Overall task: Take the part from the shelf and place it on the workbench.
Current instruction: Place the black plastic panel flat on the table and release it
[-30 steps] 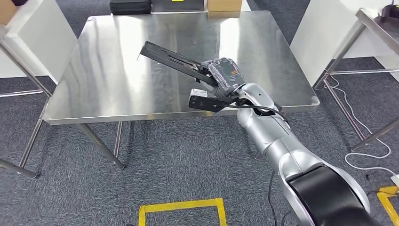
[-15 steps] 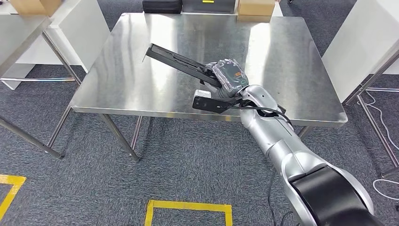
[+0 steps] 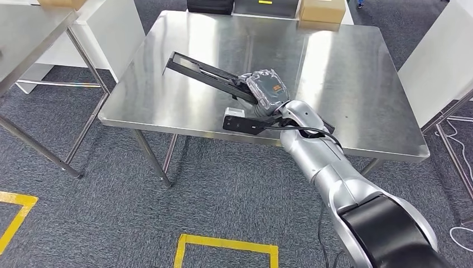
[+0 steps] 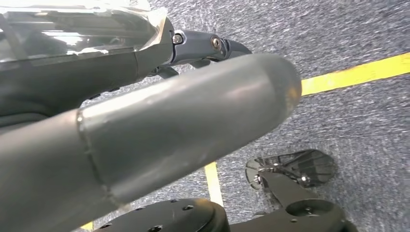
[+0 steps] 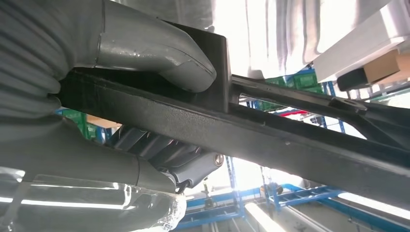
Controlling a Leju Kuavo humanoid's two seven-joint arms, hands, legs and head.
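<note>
A long black frame-like part (image 3: 203, 72) hangs over the steel workbench (image 3: 167, 95), tilted, its far end toward the bench's left side. My right hand (image 3: 266, 89) grips its near end, above the bench's front half. In the right wrist view the thumb (image 5: 154, 53) lies across the black part (image 5: 300, 145) and dark fingers curl under it. My left hand (image 4: 145, 121) hangs over the grey carpet, thumb large in the left wrist view; its fingers are mostly hidden.
A cardboard box (image 3: 322, 9) and a black case (image 3: 210, 5) sit beyond the bench's far edge. Another steel table (image 3: 28, 33) stands to the left, a white cabinet (image 3: 440, 61) to the right. Yellow floor tape (image 3: 226, 245) marks the carpet below.
The whole picture has shifted: the camera moved, and the workbench now sits further right. My right hand still holds the part over the bench.
</note>
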